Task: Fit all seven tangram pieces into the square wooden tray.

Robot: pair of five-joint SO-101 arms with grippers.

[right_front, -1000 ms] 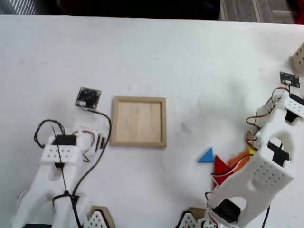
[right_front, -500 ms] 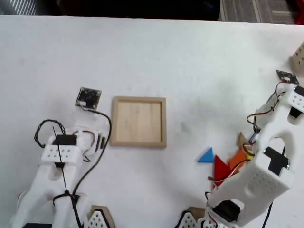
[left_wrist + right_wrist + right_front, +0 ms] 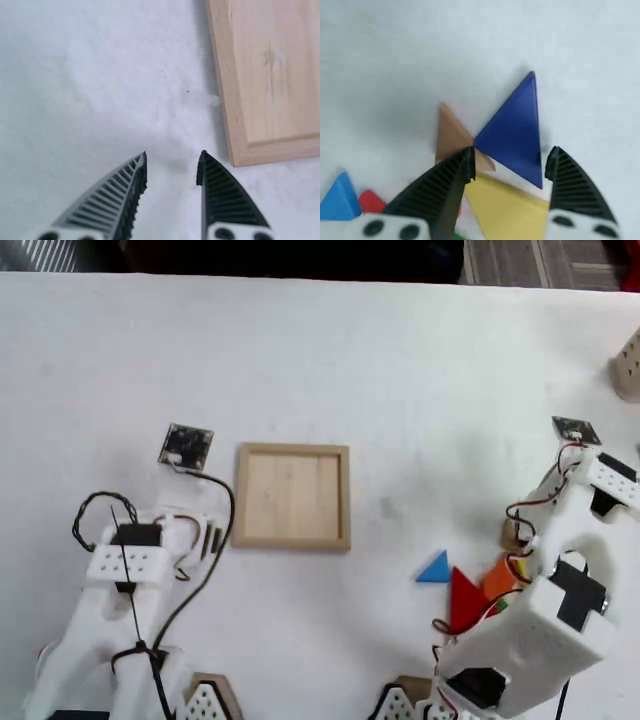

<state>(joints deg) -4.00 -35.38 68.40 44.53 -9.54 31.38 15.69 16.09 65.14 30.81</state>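
Bare counter (image 3: 400, 390) between tray (image 3: 293, 452) and pieces (image 3: 462, 595)
Right arm (image 3: 545, 625) overhangs the pieces; circuit board (image 3: 185, 446) lies near the tray.

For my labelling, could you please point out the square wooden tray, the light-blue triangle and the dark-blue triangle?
square wooden tray (image 3: 293, 495): high view, bare floor.
light-blue triangle (image 3: 434, 569): high view, its middle.
dark-blue triangle (image 3: 515, 130): right wrist view, its middle.

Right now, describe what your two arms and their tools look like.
The left arm and right arm have white shells with hole grids and black motor blocks. Black cables loop over the left; red wires run along the right. The left tool and right tool have black, pointed, ribbed fingers.
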